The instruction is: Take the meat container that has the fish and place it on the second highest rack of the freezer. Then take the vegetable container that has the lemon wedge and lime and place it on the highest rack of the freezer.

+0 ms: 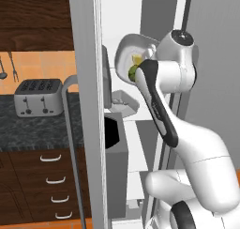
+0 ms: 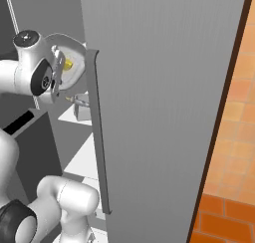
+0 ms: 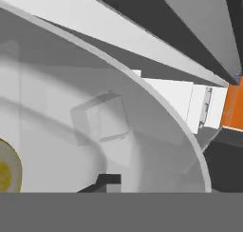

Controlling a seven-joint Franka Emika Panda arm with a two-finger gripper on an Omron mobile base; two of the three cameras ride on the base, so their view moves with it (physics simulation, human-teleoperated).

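Note:
The vegetable container (image 1: 126,49) is a round pale bowl, tipped almost on edge and held up inside the freezer near its upper racks. A yellow lemon wedge (image 1: 137,59) and a green lime (image 1: 132,73) lie in it. My gripper (image 1: 139,69) is shut on its rim. From the right base view the vegetable container (image 2: 72,58) shows the lemon wedge (image 2: 68,64) beside my hand. In the hand view the bowl's inner wall (image 3: 95,107) curves across, with one dark fingertip (image 3: 108,180) at the bottom. A second pale container (image 1: 123,101) rests on a rack below; its contents are hidden.
The open freezer door (image 2: 164,87) with its long handle (image 2: 97,132) stands close on the right. Another door edge (image 1: 86,106) stands on the left, with a dark bin (image 1: 115,143) beside it. A toaster (image 1: 38,97) sits on the dark counter (image 1: 28,129).

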